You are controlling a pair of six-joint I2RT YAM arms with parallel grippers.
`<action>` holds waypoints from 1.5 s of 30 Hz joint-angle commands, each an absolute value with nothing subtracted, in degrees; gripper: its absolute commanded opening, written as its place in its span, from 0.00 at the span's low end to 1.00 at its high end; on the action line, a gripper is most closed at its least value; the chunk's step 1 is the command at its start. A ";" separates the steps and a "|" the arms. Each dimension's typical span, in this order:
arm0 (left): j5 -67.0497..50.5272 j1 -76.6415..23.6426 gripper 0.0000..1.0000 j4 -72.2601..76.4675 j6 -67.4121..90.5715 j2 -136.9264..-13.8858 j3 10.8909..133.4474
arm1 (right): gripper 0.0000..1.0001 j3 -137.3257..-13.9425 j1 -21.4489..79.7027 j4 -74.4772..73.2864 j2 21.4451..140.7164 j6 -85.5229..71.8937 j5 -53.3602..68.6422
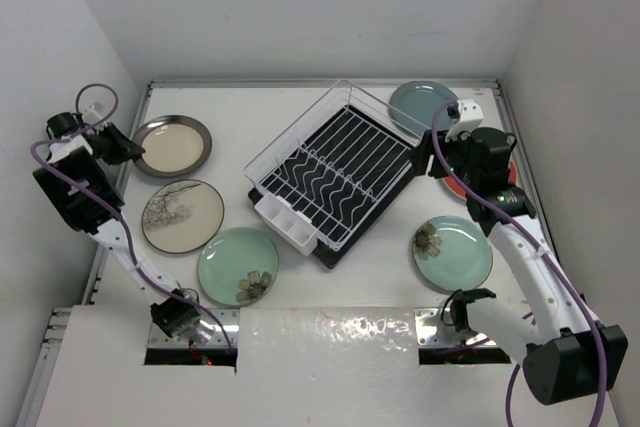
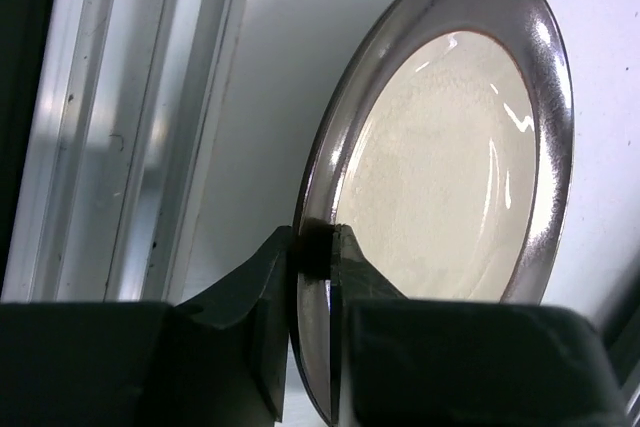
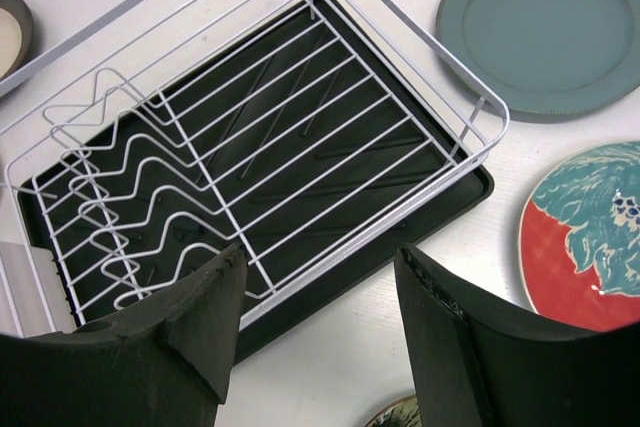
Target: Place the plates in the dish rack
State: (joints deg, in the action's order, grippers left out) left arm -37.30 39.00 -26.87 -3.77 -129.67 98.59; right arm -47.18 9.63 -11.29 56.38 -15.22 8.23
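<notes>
While the overhead camera looked down on the table (image 1: 345,287), the dish rack (image 1: 330,172) sat slantwise at its middle, white wires over a black ribbed tray, with the white cutlery box (image 1: 285,222) at its near-left end and no plate in it. The left pincer (image 1: 130,149) met the left rim of the cream plate with the dark brown rim (image 1: 172,145) at the far left. Nearer lay a cream plate with a dark branch pattern (image 1: 182,215) and a pale green plate with a dark flower (image 1: 238,265). A second pale green flowered plate (image 1: 452,252) lay right of the rack, and the grey-teal plate (image 1: 422,102) lay beyond the rack's far-right corner. The right pincer (image 1: 450,162) hung just beside the rack's right end.

From the left wrist, the left pincer (image 2: 315,247) was pressed onto the dark rim of the cream plate (image 2: 450,167), one finger (image 2: 262,292) outside the rim and the other on the inner side. A metal rail (image 2: 120,117) ran along the table edge beside it.

From the right wrist, the right pincer (image 3: 320,257) was spread wide and held nothing, above the rack's edge (image 3: 250,147). The grey-teal plate (image 3: 545,27) lay beyond the rack, and the red plate with teal flowers (image 3: 590,237) lay flat to the right, apart from the tray.
</notes>
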 commanded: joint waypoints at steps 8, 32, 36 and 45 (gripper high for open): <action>-35.06 35.78 0.00 -22.41 -7.11 -115.15 99.23 | 0.62 -44.21 10.11 -8.53 51.86 -15.82 6.42; -16.52 11.97 0.00 -21.61 -28.20 -92.47 105.72 | 0.64 -37.44 10.11 -7.38 46.58 -15.91 5.53; -15.91 6.78 0.00 -23.64 -29.97 -88.34 108.45 | 0.64 -36.48 10.11 -7.21 46.41 -16.00 5.98; -9.59 -7.55 0.00 -28.47 -31.02 -84.46 112.32 | 0.64 -34.37 10.19 -7.82 44.21 -16.26 6.86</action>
